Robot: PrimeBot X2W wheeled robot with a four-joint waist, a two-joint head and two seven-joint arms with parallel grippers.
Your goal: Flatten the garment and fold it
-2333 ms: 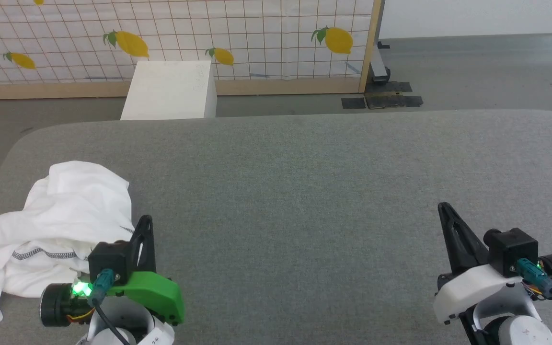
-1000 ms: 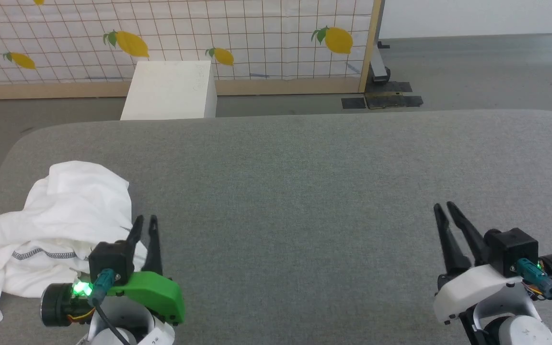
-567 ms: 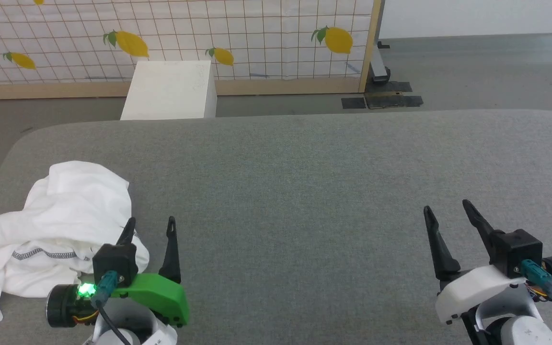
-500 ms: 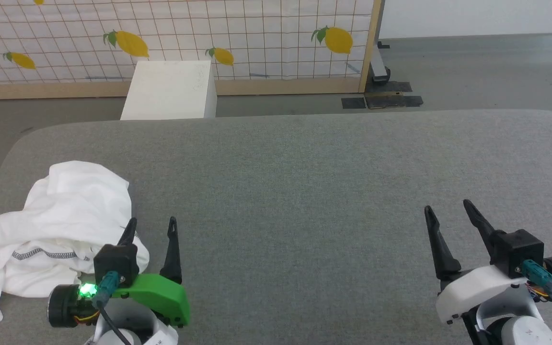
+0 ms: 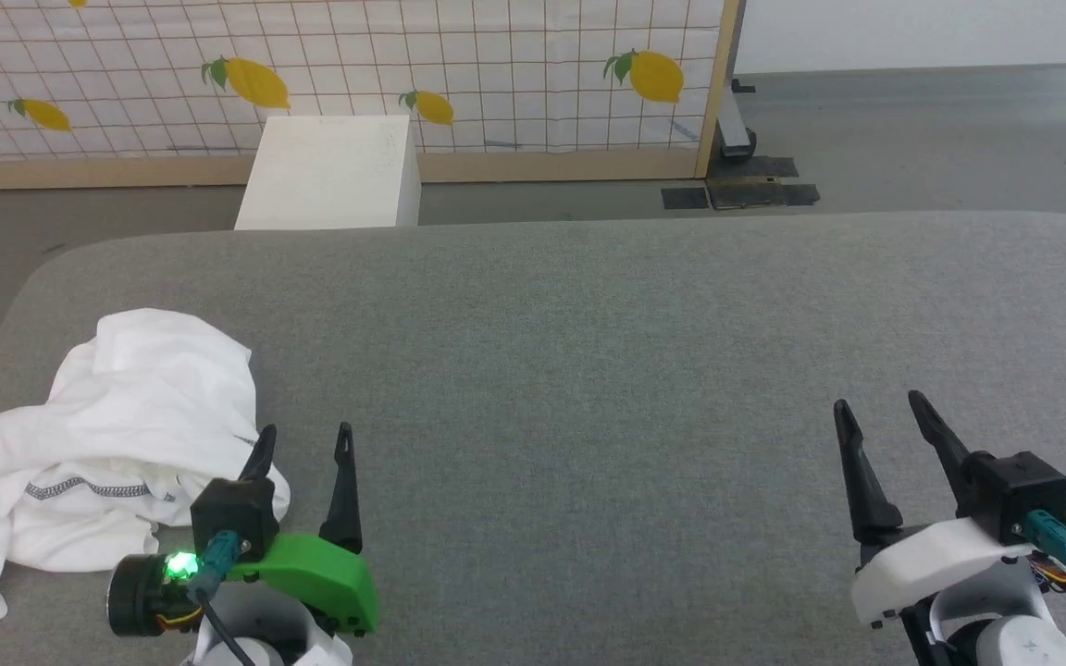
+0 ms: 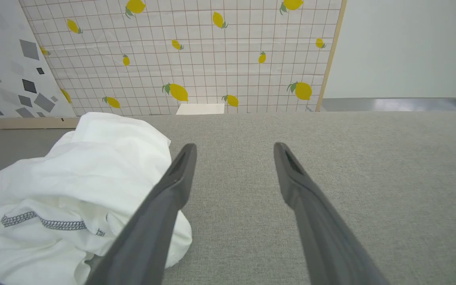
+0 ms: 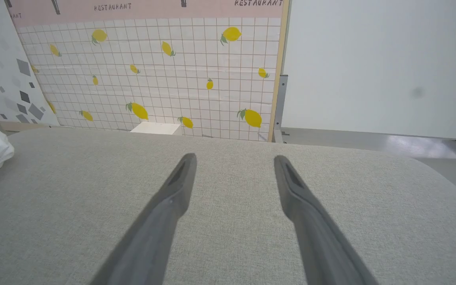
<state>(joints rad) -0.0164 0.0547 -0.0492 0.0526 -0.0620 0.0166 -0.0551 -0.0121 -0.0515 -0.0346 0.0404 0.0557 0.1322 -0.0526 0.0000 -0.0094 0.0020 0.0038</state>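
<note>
Grey woven cloth covers the broad work surface [image 5: 607,333], which spreads out ahead of both grippers and between them. Beyond its far edge, ahead of the grippers, stands a white gridded panel [image 5: 496,65] printed with yellow lemons and framed in pale wood. The garment [image 5: 126,416] lies crumpled in a heap on the surface, just to the outer side of the left gripper [image 5: 304,430]. In the left wrist view its nearest fold is partly hidden behind that gripper, and I cannot tell whether the two touch. A strip of grey-and-white zigzag stitching [image 5: 80,487] runs along one fold. The heap is well apart from the right gripper [image 5: 878,400], far off to that gripper's left. A white box [image 5: 329,171] stands on the floor [image 5: 912,129] past the surface, ahead of the left gripper. Both grippers have their dark fingers spread wide, tips pointing away over bare grey cloth.
</note>
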